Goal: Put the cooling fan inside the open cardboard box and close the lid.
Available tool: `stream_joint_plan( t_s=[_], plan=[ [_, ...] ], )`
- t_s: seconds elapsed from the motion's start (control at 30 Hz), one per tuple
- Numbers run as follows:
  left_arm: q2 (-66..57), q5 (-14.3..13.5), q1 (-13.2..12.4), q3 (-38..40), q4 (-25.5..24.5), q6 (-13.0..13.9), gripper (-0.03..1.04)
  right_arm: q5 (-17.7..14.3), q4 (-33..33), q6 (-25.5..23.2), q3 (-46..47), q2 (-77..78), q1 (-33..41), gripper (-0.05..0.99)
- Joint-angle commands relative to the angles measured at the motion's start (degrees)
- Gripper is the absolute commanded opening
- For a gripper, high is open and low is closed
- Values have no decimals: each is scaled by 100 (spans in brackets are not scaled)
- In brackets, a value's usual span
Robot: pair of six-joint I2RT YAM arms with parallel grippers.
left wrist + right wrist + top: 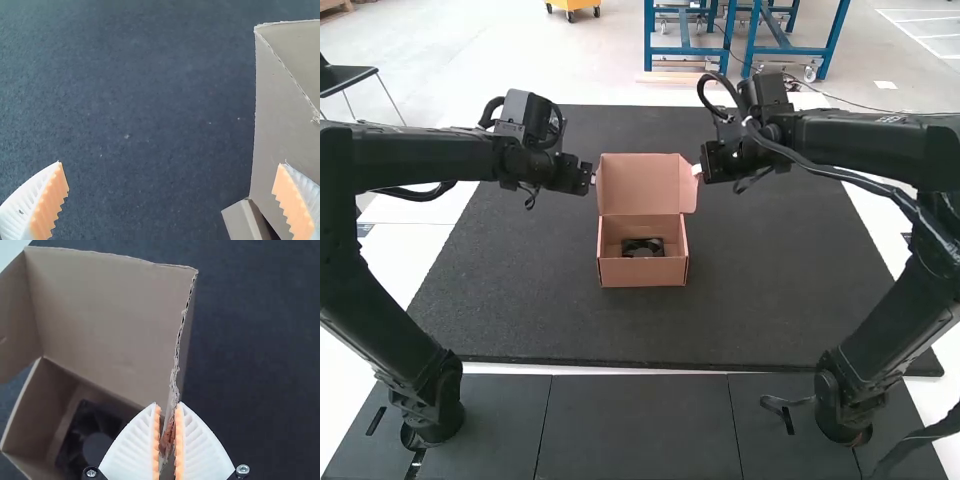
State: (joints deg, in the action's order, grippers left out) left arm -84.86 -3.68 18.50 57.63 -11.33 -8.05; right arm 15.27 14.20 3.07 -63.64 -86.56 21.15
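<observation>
A small cardboard box (642, 262) stands mid-mat with its lid (645, 183) raised upright at the back. The black cooling fan (643, 245) lies flat inside it. My right gripper (701, 172) is at the lid's right edge. In the right wrist view this gripper (166, 440) is shut on that torn side edge of the lid (110, 325), with the fan (92, 435) below. My left gripper (585, 180) hangs at the lid's left edge. It stands open (170, 205), with the lid's (285, 115) side edge just inside one fingertip (292, 205).
The box rests on a black mat (520, 270) over a white table. A small side flap (245, 220) juts out near the right gripper. Bare mat lies in front of the box and to either side.
</observation>
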Motion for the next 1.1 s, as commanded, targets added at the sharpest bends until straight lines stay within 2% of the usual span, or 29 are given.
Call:
stream_joint_plan(
  t_s=[0.0, 0.3, 0.7, 1.07],
  plan=[
    [75, -36, 39, 249, 26, -47, 97, 82, -13, 27, 53, -62, 91, 8],
    [75, -18, 39, 258, 52, -38, 97, 108, -13, 53, 44, -168, 267, 3],
    [92, 69, 48, 267, -18, -38, 97, 108, 48, -8, -52, -264, 619, 2],
    [136, 245, 347, 258, -334, -21, 97, 99, 303, -8, -123, -264, 628, 2]
  ],
)
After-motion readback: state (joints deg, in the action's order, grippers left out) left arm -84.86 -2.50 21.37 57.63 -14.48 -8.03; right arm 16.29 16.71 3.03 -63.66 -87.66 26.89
